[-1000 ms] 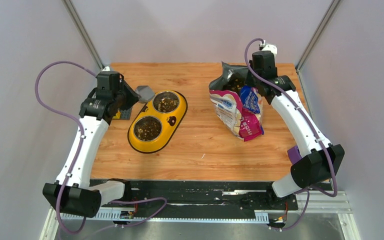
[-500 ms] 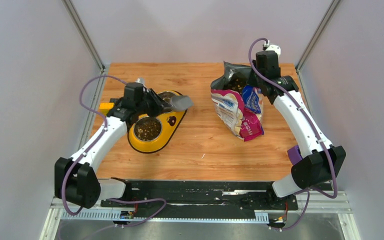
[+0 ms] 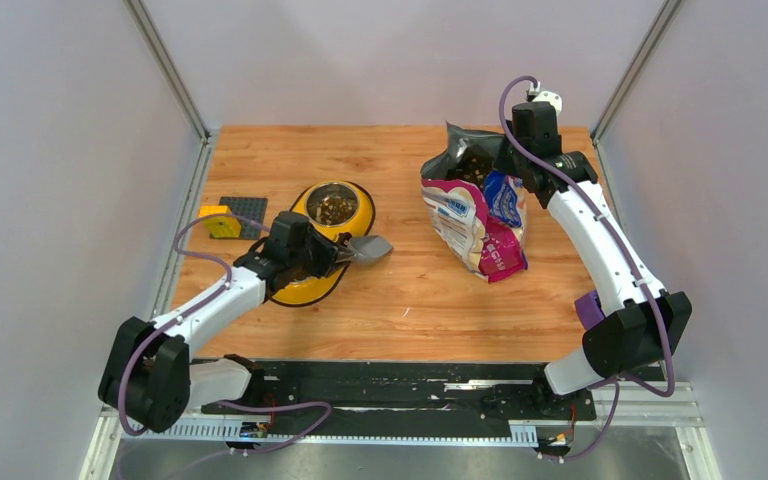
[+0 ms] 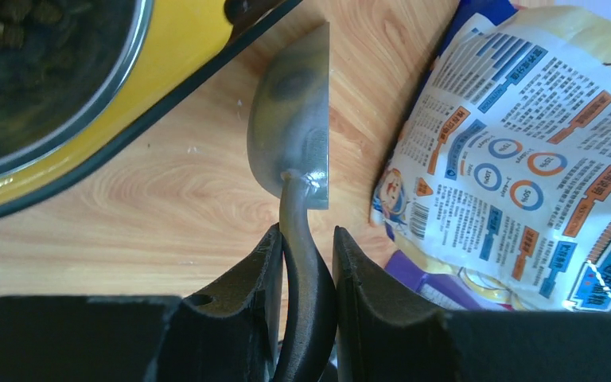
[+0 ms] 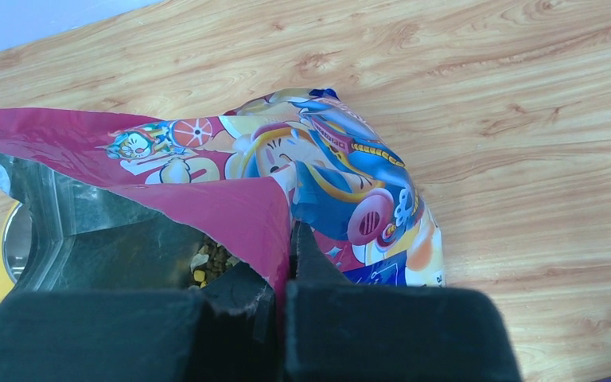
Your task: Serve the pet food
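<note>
Toward the far right corner of the wooden surface (image 3: 410, 300), a glossy pink-and-blue bag (image 3: 475, 220) of cat food stood slumped with its torn top open, and dark kibble (image 3: 473, 165) showed inside. The right claw (image 3: 508, 165) was closed on the bag's upper edge, pinching a pink flap between its fingers. Left of centre lay a yellow feeder (image 3: 360, 205) with steel bowls. Its far bowl (image 3: 332, 203) held kibble, while the near one was mostly hidden under the left arm. The left claw (image 3: 335, 255) hung over the feeder's right side, its fingers clamped on the curved handle of a grey scoop (image 3: 370, 248). The scoop's head pointed right, just past the feeder's rim, above bare wood between feeder and bag and well apart from the bag. Near the left edge sat a small yellow block (image 3: 222, 222) beside a dark mat (image 3: 245, 213).
</note>
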Robot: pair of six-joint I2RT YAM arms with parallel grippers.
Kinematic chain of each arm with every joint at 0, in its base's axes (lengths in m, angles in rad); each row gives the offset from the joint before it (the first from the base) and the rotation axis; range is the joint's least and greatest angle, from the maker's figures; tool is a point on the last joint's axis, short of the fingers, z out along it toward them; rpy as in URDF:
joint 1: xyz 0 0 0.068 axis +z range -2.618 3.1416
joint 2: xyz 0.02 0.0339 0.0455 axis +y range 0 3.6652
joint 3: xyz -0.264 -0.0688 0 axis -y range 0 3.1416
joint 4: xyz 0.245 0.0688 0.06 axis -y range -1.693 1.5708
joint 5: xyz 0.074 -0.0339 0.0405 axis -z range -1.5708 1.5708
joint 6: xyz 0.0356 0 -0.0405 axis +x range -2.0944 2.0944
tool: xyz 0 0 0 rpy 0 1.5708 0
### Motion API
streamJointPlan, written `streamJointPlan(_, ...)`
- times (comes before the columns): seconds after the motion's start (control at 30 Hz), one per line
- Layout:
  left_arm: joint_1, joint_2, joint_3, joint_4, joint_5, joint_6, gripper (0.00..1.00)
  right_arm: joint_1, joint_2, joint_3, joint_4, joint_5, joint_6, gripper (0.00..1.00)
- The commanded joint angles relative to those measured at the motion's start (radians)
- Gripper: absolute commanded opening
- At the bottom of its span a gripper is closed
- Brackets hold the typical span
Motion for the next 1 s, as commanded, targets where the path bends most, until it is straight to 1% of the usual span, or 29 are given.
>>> streamJointPlan(0.0, -0.021, -0.075, -0.057, -0.01, -0.048, -0.153, 0.18, -0.003, -0.009, -0.006, -0.022, -0.017, 0.022, 0.0)
streamJointPlan(0.03, -0.023, -0.081, -0.062, -0.025, -0.053, -0.174, 0.21, -0.004, -0.008, -0.007, -0.022, -0.019, 0.021, 0.0)
streamJointPlan(0.07, -0.028, -0.093, -0.067, -0.063, -0.054, -0.193, 0.27, -0.004, -0.005, -0.006, -0.02, -0.02, 0.021, 0.0)
streamJointPlan(0.1, -0.03, -0.099, -0.067, -0.083, -0.06, -0.199, 0.32, -0.004, -0.003, -0.004, -0.02, -0.022, 0.021, 0.0)
streamJointPlan(0.13, -0.033, -0.105, -0.063, -0.125, -0.062, -0.21, 0.44, -0.003, 0.0, -0.003, -0.02, -0.022, 0.021, 0.0)
streamJointPlan(0.17, -0.034, -0.107, -0.059, -0.146, -0.066, -0.213, 0.5, -0.004, 0.0, -0.003, -0.02, -0.022, 0.021, 0.0)
streamJointPlan(0.2, -0.034, -0.112, -0.054, -0.183, -0.068, -0.213, 0.59, -0.004, 0.002, -0.003, -0.02, -0.024, 0.021, 0.0)
streamJointPlan(0.23, -0.035, -0.117, -0.049, -0.2, -0.069, -0.212, 0.64, -0.004, 0.003, -0.003, -0.019, -0.025, 0.021, 0.0)
streamJointPlan(0.27, -0.035, -0.119, -0.039, -0.232, -0.072, -0.209, 0.71, -0.004, 0.003, -0.005, -0.019, -0.026, 0.021, 0.0)
streamJointPlan(0.3, -0.035, -0.124, -0.032, -0.249, -0.076, -0.204, 0.74, -0.003, 0.004, -0.005, -0.018, -0.028, 0.02, 0.0)
streamJointPlan(0.33, -0.035, -0.126, -0.017, -0.288, -0.088, -0.19, 0.8, -0.004, 0.006, -0.007, -0.018, -0.032, 0.02, 0.0)
streamJointPlan(0.4, -0.035, -0.133, 0.019, -0.347, -0.112, -0.157, 0.86, -0.004, 0.008, -0.008, -0.019, -0.04, 0.02, 0.0)
streamJointPlan(0.57, -0.035, -0.153, 0.123, -0.485, -0.184, -0.075, 0.94, -0.003, 0.01, 0.001, -0.019, -0.053, 0.016, 0.0)
streamJointPlan(0.7, -0.035, -0.158, 0.209, -0.632, -0.252, -0.022, 0.97, -0.004, 0.01, 0.014, -0.023, -0.057, 0.005, 0.0)
streamJointPlan(0.77, -0.035, -0.173, 0.233, -0.674, -0.284, -0.011, 0.98, -0.004, 0.011, 0.022, -0.029, -0.059, 0.0, 0.0)
streamJointPlan(0.97, -0.035, -0.233, 0.25, -0.674, -0.326, 0.018, 0.98, -0.004, 0.023, 0.06, -0.079, -0.025, 0.014, 0.0)
